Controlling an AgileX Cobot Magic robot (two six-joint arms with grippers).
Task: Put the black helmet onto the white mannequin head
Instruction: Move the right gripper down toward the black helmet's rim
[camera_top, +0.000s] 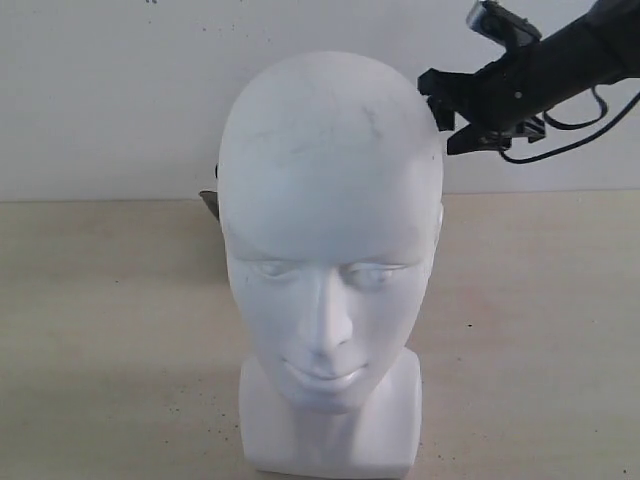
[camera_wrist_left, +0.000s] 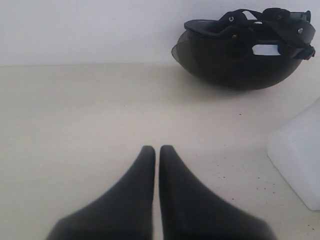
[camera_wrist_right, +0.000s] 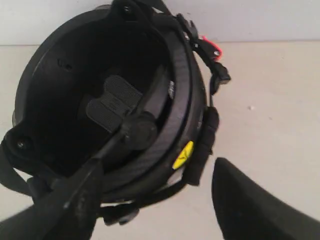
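Note:
The white mannequin head (camera_top: 330, 250) stands upright on its blocky neck base in the front middle of the exterior view, and its base corner (camera_wrist_left: 297, 150) shows in the left wrist view. The black helmet (camera_wrist_right: 100, 100) lies upside down on the table behind the head, lining up, with a red clip (camera_wrist_right: 212, 47) at its rim. Only a dark sliver of the helmet (camera_top: 209, 203) shows beside the head. My right gripper (camera_wrist_right: 157, 167) is open over the helmet's rim, one finger above the inside, the other outside. My left gripper (camera_wrist_left: 157, 148) is shut and empty, well short of the helmet (camera_wrist_left: 240, 50).
The right arm (camera_top: 530, 75) reaches in from the upper right behind the head. A white wall closes the back of the beige table (camera_top: 100, 330). A yellow tag (camera_wrist_right: 183, 155) sits on the helmet's shell.

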